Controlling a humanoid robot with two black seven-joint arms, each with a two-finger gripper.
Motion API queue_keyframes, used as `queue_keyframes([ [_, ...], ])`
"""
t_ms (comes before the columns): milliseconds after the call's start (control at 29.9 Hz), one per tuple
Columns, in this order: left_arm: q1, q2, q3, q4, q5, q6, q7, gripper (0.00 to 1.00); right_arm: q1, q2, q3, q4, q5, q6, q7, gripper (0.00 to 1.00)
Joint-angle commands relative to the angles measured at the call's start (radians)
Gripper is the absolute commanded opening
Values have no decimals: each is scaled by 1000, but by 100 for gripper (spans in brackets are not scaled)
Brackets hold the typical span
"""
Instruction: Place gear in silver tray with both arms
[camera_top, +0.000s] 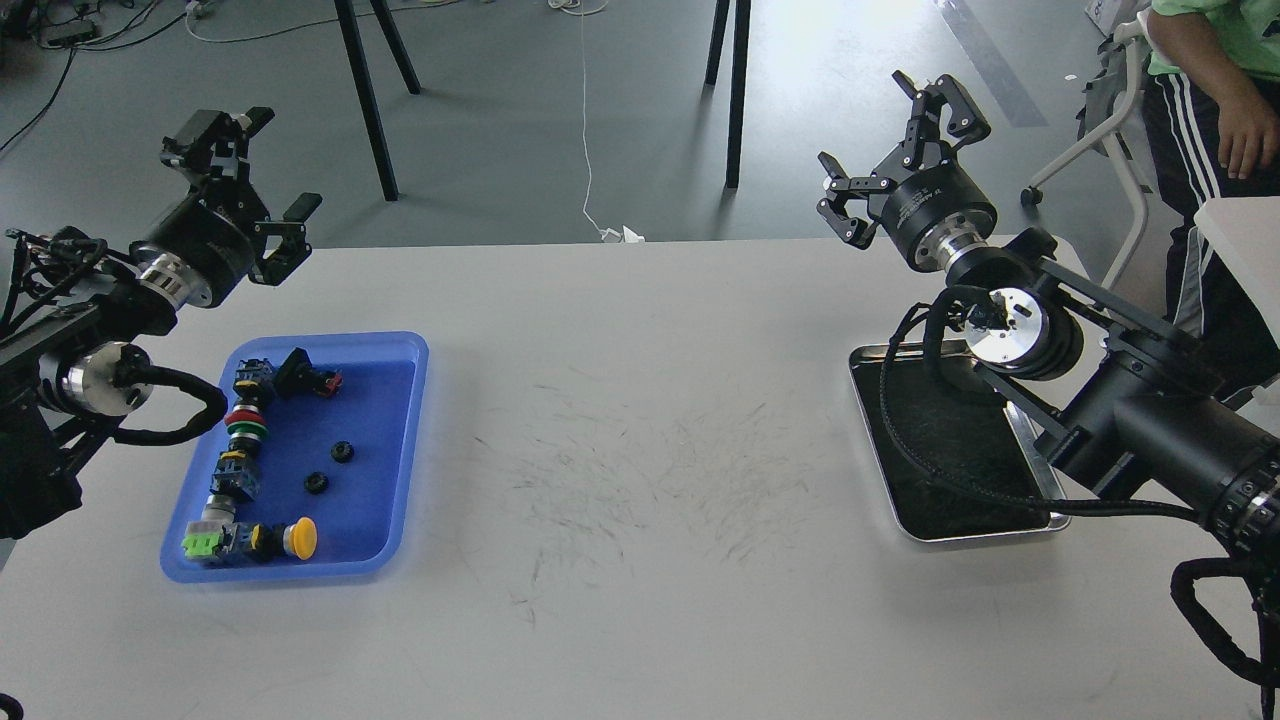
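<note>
While two small black gears (342, 452) and (316, 483) lie on the bare floor of the blue tray (400, 345) at the table's left, the silver tray (905, 525) sits well apart at the right, its dark bottom partly hidden by the right arm (1130, 420) that crosses above it. Along the blue tray's left and near edges runs a row of push-button switches (240, 425), among them one with a yellow cap (299, 537) and one with a green part (200, 543). Both gears lie free, touching neither the switches nor each other. The left gripper (265, 165) hangs above the table's far left edge, jaws spread wide and holding nothing. The right gripper (895, 140) is raised beyond the far right edge, its fingers likewise parted and empty. A seated person (1215, 90) shows at the top right corner.
</note>
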Motion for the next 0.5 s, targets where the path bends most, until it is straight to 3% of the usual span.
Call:
queue_keyframes([
  [0, 0, 5, 0, 0, 2, 6, 0, 99, -1, 0, 0, 1, 0, 0, 0, 99],
  [468, 4, 13, -46, 3, -13, -40, -6, 99, -1, 0, -1, 0, 0, 2, 0, 99],
])
